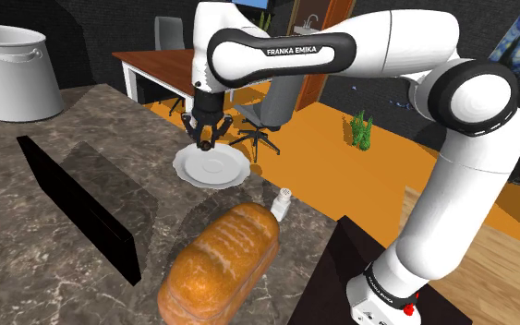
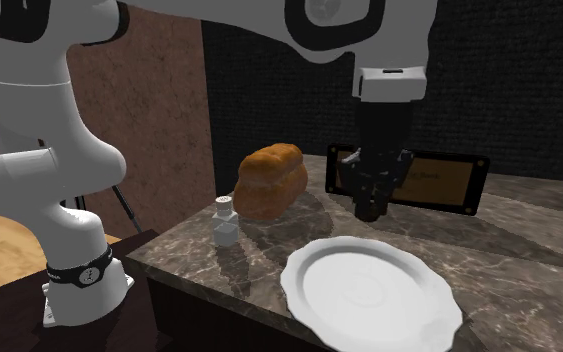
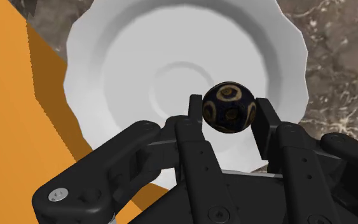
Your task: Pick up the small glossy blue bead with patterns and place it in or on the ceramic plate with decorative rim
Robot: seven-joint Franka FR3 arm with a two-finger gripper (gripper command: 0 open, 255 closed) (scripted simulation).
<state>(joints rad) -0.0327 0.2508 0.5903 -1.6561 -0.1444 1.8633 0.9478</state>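
Your gripper clasps the bead across its middle — small, hard, glossy, likely slippery. Over the plate, release low — it'll probably roll.

One white scalloped plate at the counter's edge; one dark patterned bead; one bread loaf; one small white shaker by the same edge; one large pale pot; one black-framed panel; two grey office chairs and one green plant beyond the counter.
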